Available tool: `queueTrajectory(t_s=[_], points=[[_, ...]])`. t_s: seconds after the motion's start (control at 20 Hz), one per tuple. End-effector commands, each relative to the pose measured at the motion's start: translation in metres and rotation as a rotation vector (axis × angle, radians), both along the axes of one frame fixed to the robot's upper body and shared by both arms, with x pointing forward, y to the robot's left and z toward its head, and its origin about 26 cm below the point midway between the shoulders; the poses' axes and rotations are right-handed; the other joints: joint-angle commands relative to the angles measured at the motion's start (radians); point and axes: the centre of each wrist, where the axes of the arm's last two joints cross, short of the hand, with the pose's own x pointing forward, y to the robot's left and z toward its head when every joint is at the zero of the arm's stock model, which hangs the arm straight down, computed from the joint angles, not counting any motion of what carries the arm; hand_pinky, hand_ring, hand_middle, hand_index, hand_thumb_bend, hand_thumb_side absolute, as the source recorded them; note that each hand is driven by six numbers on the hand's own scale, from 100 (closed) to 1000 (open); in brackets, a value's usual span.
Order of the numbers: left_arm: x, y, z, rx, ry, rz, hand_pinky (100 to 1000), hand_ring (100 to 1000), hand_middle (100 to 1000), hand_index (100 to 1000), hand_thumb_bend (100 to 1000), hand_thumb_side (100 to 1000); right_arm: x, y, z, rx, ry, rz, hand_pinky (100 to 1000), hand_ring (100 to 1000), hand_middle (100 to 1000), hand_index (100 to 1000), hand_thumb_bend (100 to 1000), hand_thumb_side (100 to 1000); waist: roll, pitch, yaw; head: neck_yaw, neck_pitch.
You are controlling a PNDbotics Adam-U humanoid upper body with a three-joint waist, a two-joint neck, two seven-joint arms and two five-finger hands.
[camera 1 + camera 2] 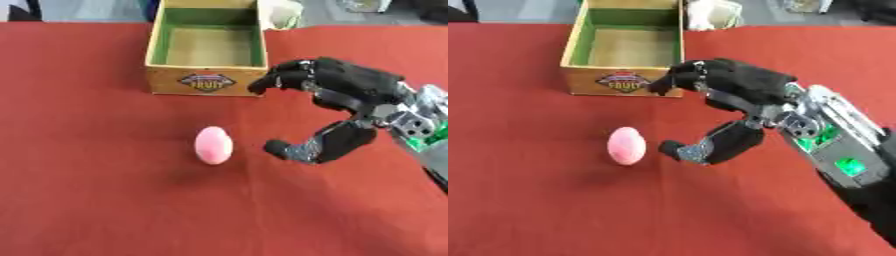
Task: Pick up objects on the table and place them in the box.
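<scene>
A pink ball (213, 145) lies on the red tablecloth, in front of the box. The box (207, 80) is an open wooden fruit box with a green inner lining, standing at the far middle, and nothing shows inside it. My right hand (741, 97) reaches in from the right and hovers just right of the pink object, not touching it. It is open, its fingers (280, 80) arched above and the thumb (302, 147) spread below, with a wide gap between them. My left hand does not show.
The red tablecloth (87, 190) covers the whole table. A pale crumpled object (282, 14) sits behind the box's right corner, beyond the table's far edge.
</scene>
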Motion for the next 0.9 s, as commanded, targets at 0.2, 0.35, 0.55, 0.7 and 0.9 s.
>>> queueTrajectory(t_s=[0.2,0.35,0.55,0.7,0.9], points=[[0.000,-0.001,0.007,0.022,-0.020,-0.020,444,483,374,499,100,649,-0.005,0.005,0.003,-0.102,0.009,0.013,731,841,779,987,365,574,-0.005,-0.022,0.009,-0.023,-0.001],[0.000,-0.001,0.007,0.022,-0.018,-0.023,444,483,374,499,100,648,-0.006,0.019,-0.005,-0.144,0.043,0.015,728,840,776,993,363,577,-0.006,-0.024,0.009,-0.024,0.000],[0.000,-0.001,0.006,0.023,-0.014,-0.023,444,484,374,499,100,649,-0.006,0.032,-0.001,-0.151,0.084,0.002,725,839,773,991,360,575,-0.007,-0.028,0.008,-0.022,-0.001],[0.000,-0.001,0.006,0.023,-0.013,-0.025,444,484,374,499,100,649,-0.006,0.041,0.001,-0.152,0.109,-0.008,728,842,781,991,356,574,-0.007,-0.030,0.008,-0.023,-0.001],[0.000,-0.001,0.006,0.024,-0.012,-0.027,445,484,374,499,100,649,-0.007,0.051,0.003,-0.157,0.128,-0.025,729,844,791,996,353,580,-0.007,-0.033,0.009,-0.029,-0.002]])
